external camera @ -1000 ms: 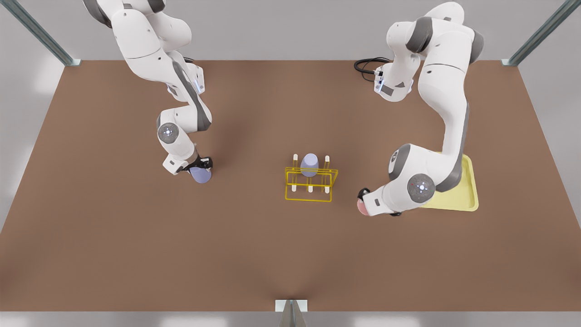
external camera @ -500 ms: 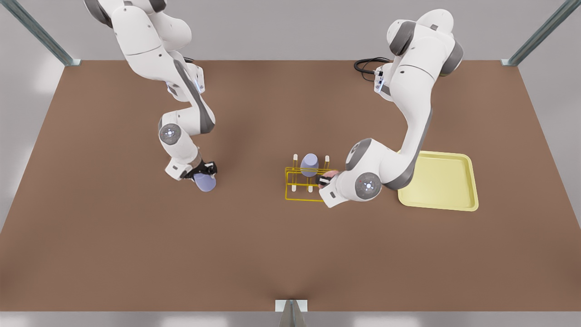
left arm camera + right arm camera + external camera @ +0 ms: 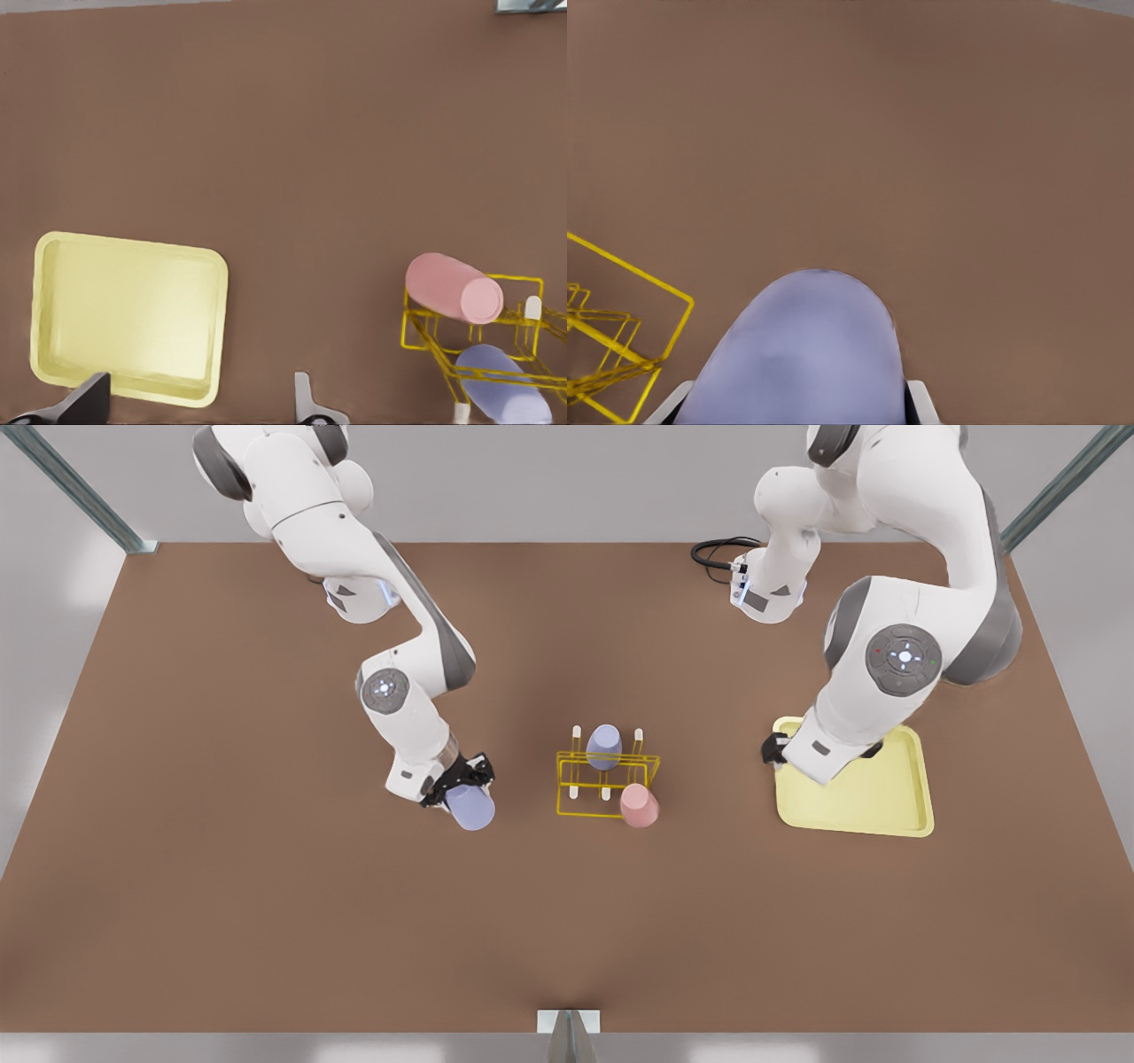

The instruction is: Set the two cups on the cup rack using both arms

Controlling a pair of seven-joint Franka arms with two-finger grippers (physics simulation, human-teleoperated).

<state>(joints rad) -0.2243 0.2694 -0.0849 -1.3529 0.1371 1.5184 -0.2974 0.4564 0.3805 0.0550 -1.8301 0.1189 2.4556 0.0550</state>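
Note:
The yellow wire cup rack [image 3: 563, 784] stands mid-table. A lavender cup [image 3: 604, 746] sits on a back peg, and the salmon-pink cup [image 3: 639, 805] rests tilted on the rack's near corner toward the front view's right. My right gripper [image 3: 456, 779] is shut on a second lavender cup [image 3: 470, 806], just off the rack toward the front view's left; the right wrist view has this cup [image 3: 806, 354] beside the rack [image 3: 688, 304]. My left gripper [image 3: 772, 750] hangs open at the tray's edge, apart from the pink cup [image 3: 452, 288].
A flat pale-yellow tray [image 3: 877, 802] lies on the brown table at the front view's right, also in the left wrist view [image 3: 124, 310]. A black cable [image 3: 713, 553] coils by the far arm base. Bare table surrounds the rack.
The left gripper let go of the pink cup on the rack and drew back over the tray. The right gripper carried its lavender cup closer to the rack.

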